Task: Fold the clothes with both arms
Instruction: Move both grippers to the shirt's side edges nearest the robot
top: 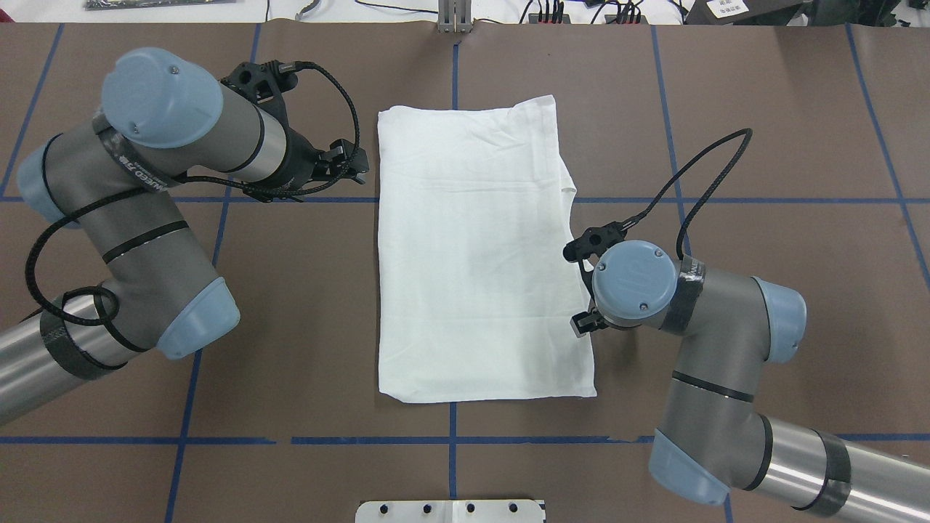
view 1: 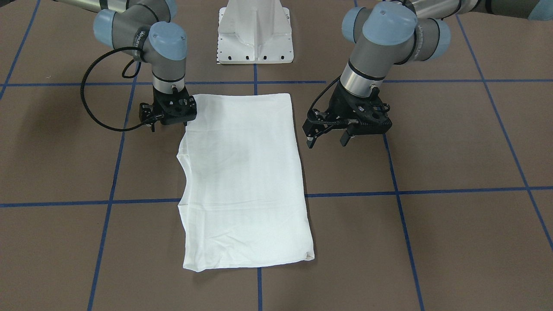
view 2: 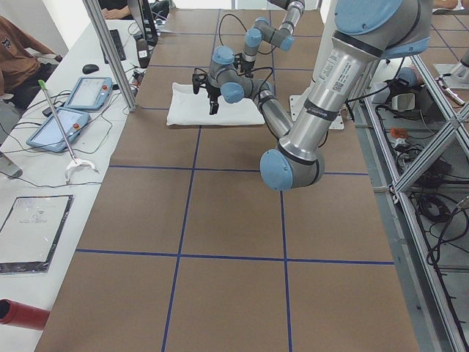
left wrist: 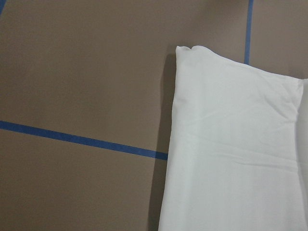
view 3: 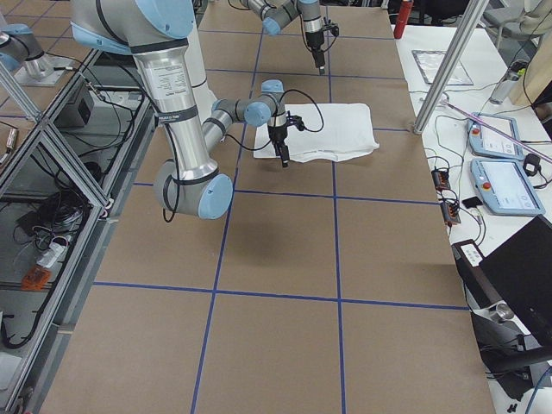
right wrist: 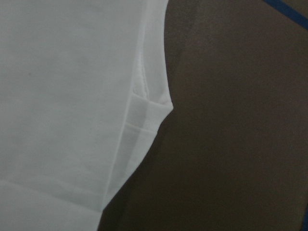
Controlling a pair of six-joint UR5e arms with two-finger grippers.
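The shirt [top: 472, 254] lies flat on the worktop [top: 290, 327], in the middle before me. Its long sides run away from my base [view 1: 255, 39], which stands just behind its near end. My left jaws sit just beside its left side, towards the far end, apart from the cloth. My right jaws stand over its right edge, towards the near end.

Bright, even overhead light in every view, with no hard glare. White shirt [view 1: 246, 181] is nearly blown out in the front and overhead views, so its folds are faint. Shadows on the brown surface [view 1: 453, 147] are broad and soft. Left wrist view is sharp, with a narrow shadow along the cloth edge. Right wrist view is dim, grey and soft, probably too close for focus. Side views bend slightly at the edges.
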